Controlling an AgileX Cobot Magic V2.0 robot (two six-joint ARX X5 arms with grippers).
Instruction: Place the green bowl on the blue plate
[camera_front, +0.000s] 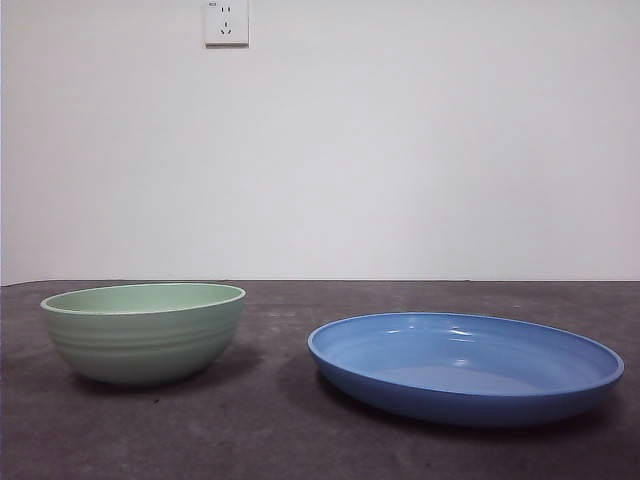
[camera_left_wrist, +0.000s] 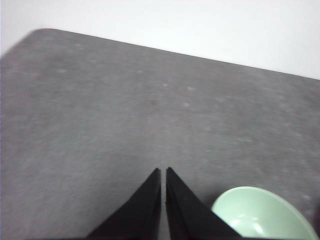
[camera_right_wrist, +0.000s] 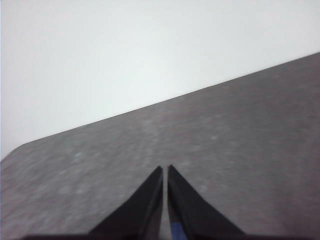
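Note:
The green bowl (camera_front: 145, 331) stands upright on the dark table at the left of the front view. The blue plate (camera_front: 465, 365) lies to its right, a short gap between them, with nothing on it. Neither arm shows in the front view. My left gripper (camera_left_wrist: 163, 171) hangs shut above bare table, and part of the green bowl (camera_left_wrist: 262, 215) shows beside its jaws. My right gripper (camera_right_wrist: 165, 169) is shut too, over bare table, with a sliver of the blue plate (camera_right_wrist: 177, 231) showing between the jaw bases.
The grey table (camera_front: 300, 440) runs back to a white wall carrying a socket (camera_front: 226, 22). The table's rounded far corner (camera_left_wrist: 40, 35) appears in the left wrist view.

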